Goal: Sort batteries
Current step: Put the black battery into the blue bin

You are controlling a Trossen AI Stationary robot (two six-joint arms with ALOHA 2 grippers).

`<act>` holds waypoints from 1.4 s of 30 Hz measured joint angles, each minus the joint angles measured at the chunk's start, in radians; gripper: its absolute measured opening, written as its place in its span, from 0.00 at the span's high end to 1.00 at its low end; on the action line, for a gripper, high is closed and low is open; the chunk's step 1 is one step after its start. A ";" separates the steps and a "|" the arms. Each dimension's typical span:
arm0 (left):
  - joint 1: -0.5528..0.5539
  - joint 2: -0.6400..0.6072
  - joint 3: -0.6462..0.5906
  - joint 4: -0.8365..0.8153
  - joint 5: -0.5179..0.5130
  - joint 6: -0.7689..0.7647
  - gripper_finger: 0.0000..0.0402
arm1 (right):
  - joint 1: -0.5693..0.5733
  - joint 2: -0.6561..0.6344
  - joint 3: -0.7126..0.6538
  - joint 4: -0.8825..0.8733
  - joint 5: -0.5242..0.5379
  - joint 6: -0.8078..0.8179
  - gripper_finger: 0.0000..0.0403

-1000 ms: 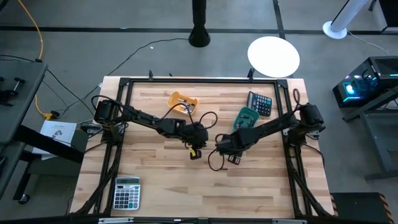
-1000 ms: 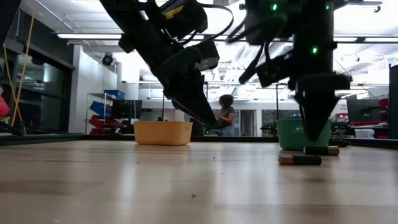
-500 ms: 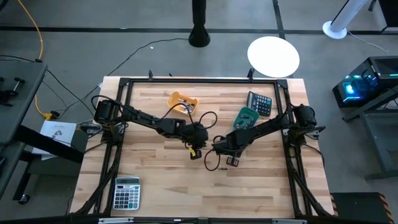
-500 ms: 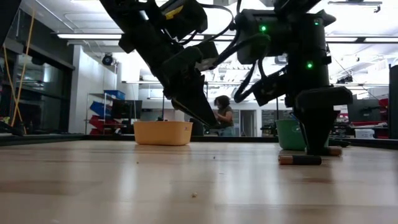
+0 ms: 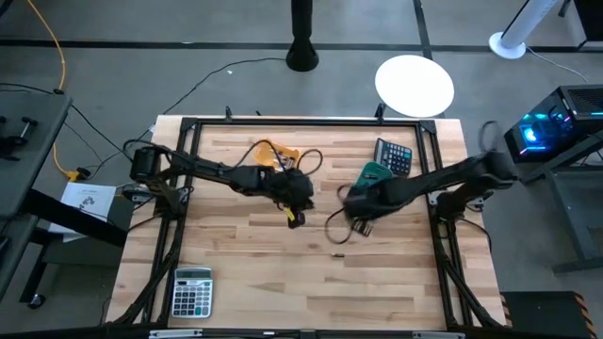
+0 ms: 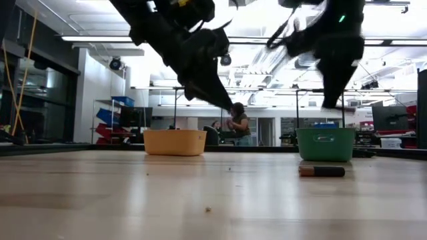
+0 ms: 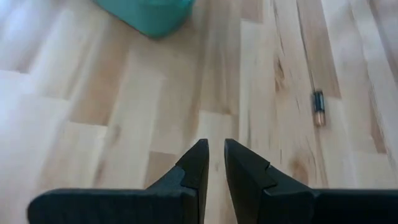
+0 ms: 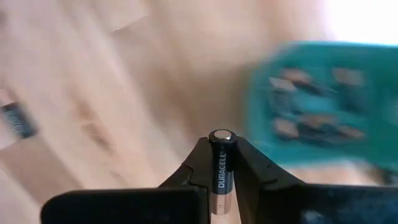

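Note:
My right gripper (image 8: 221, 149) hangs above the wood table just near the teal tray (image 8: 323, 106), shut on one black battery (image 8: 220, 171). That tray (image 5: 374, 175) holds several batteries. Another battery (image 6: 321, 171) lies on its side on the table in front of the teal tray, and also shows in the left wrist view (image 7: 318, 107). My left gripper (image 7: 216, 155) hovers at mid-table (image 5: 294, 217) with its fingers almost together and nothing between them. Behind the left arm stands the yellow tray (image 5: 276, 153). My right gripper pinches the battery's black sides (image 8: 221, 163) between its two fingers. The battery lies along the fingers, and its silvery end cap (image 8: 222, 135) sticks out past the tips. The fingers point steeply down from above. The battery is lifted clear of the table.
A dark calculator (image 5: 394, 155) lies at the far right beside the teal tray, and a light one (image 5: 191, 290) lies at the near left corner. Bare wood (image 5: 283, 282) stretches across the near half. A person stands in the room far behind the table (image 6: 238, 123).
My right gripper has shut on one of the two batteries in front of the teal tray and risen with it, drifting toward that tray. The other battery has stayed on the table. My left gripper has risen and moved a little toward the far edge.

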 joint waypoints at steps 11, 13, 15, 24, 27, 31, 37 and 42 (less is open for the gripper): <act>0.057 -0.027 0.000 0.022 0.001 -0.026 0.88 | -0.157 -0.198 -0.002 -0.106 0.207 0.122 0.87; 0.056 -0.025 0.000 0.018 0.003 -0.025 0.88 | -0.192 -0.198 -0.002 -0.107 0.222 0.142 0.83; 0.051 -0.025 0.000 0.018 0.003 -0.027 0.88 | -0.224 -0.195 -0.002 -0.103 0.220 0.145 0.78; 0.016 -0.040 0.000 -0.118 0.027 -0.044 0.88 | -0.225 -0.194 -0.002 -0.055 0.072 0.080 0.55; -0.012 -0.070 -0.008 -0.134 0.030 -0.027 0.88 | -0.132 -0.194 -0.002 0.088 -0.070 0.034 0.52; -0.048 -0.156 -0.095 -0.024 0.029 -0.031 0.88 | 0.022 -0.161 -0.002 0.249 -0.154 0.006 0.52; -0.060 -0.349 -0.315 0.265 0.004 -0.152 0.88 | 0.176 -0.015 -0.002 0.294 -0.149 -0.071 0.52; -0.044 -0.492 -0.425 0.311 -0.124 -0.209 0.88 | 0.235 0.144 0.027 0.334 -0.187 -0.178 0.52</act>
